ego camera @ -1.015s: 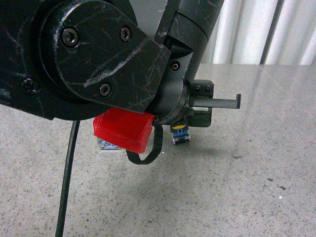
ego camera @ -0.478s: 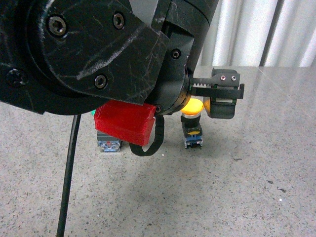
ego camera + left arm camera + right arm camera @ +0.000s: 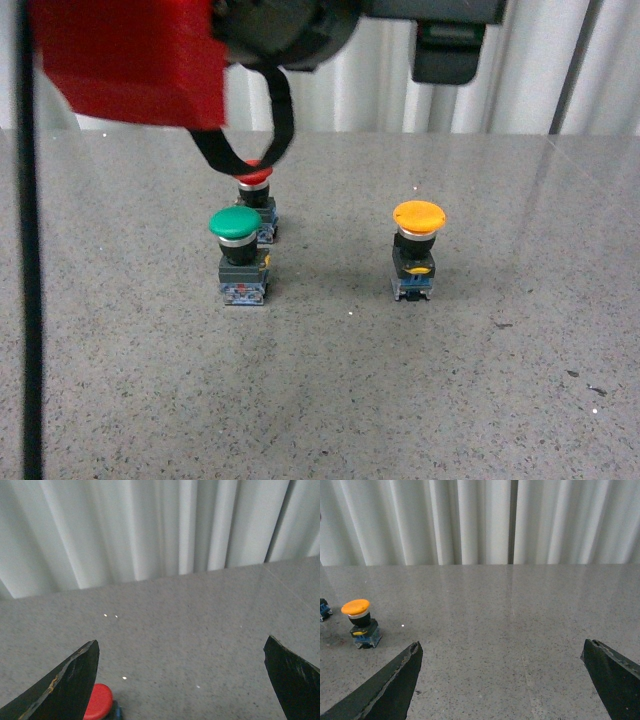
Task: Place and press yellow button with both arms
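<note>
White pleated curtain [image 3: 470, 520] is hanging behind a grey speckled bench [image 3: 450, 400]. Black arm [image 3: 290, 22] carrying a red block [image 3: 125, 60] is filling the front view's upper left. Left end effector [image 3: 181, 650] and right end effector [image 3: 502, 650] are both hovering above the bench with fingers spread wide, gripping nothing. Yellow button [image 3: 418, 250] is standing upright on the bench, well apart to the right of the green button [image 3: 240, 255]; the red button [image 3: 255, 185] is sitting just behind the green one.

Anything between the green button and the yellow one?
No: in the front view, the table between the green button and the yellow button is bare.
</note>
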You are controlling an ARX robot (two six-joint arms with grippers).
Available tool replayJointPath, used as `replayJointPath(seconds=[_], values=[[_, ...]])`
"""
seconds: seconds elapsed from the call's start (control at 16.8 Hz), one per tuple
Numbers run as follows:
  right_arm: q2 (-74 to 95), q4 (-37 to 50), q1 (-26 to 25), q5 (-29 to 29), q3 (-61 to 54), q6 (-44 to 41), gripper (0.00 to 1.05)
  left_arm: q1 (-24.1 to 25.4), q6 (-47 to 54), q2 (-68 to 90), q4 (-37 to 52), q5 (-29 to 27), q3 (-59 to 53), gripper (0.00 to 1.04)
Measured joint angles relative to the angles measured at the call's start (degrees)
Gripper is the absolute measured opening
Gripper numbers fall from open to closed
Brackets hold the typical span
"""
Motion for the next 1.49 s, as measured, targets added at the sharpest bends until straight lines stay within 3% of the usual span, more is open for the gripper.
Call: replayJointPath(seconds=[0.24, 0.3, 0.42, 0.54, 0.78, 0.84, 1.43, 1.49], values=[[0.0, 0.0, 0.0, 0.0, 0.0, 0.0, 0.98, 3.98, 6.43, -11.96, 4.59, -1.42, -6.36, 0.98], [0.0, 0.0, 0.0, -0.02, 0.0, 0.0, 0.98, 5.49, 5.33, -17.51, 1.97, -4.07, -9.64, 0.88], [0.0, -0.02, 0.0, 0.0, 0.0, 0.0, 0.98, 8.96, 2.89, -25.42, 4.81, -2.05, -18.38, 0.7], [0.0, 0.0, 0.0, 0.0, 0.0, -0.02, 0.98, 12.85, 2.12, -30.42, 6.97, 1.14, -26.14, 0.52], [0.0, 0.0, 0.0, 0.0, 0.0, 0.0, 0.98, 19.76, 1.49, -40.11, 9.14, 8.87, -39.89, 0.07], [0.0, 0.0, 0.0, 0.0, 0.0, -0.02, 0.98, 21.14, 1.29, -41.94, 9.38, 9.92, -41.59, 0.02], [0.0, 0.0, 0.0, 0.0, 0.0, 0.0, 0.98, 29.79, 1.27, -58.23, 3.87, 18.64, -53.37, 0.02], [0.0, 0.0, 0.0, -0.02, 0.0, 0.0, 0.98, 33.09, 1.29, -60.28, 2.69, 22.62, -54.1, 0.02]])
